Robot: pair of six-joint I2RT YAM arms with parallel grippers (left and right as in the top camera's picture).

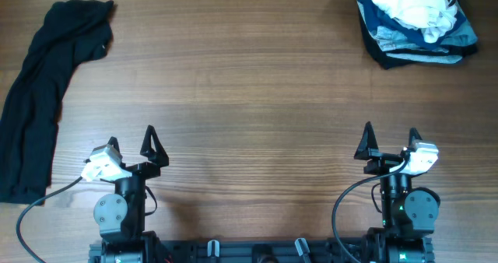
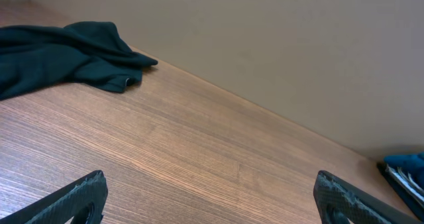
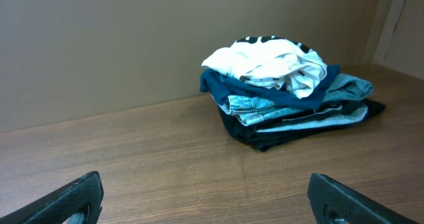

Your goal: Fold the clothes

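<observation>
From above, the black T-shirt lies crumpled at the far left of the table, well apart from the left gripper and right gripper, both wide and empty; the left wrist view shows it ahead to the left, the right wrist view a pile of other clothes.

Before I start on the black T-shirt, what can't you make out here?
Black T-shirt: bunched up, collar lost in its own folds; cut off by the left edge, overhead and left wrist views.
Pile of clothes: top cut off by the overhead frame; lower garments covered by upper ones, right wrist view.
</observation>
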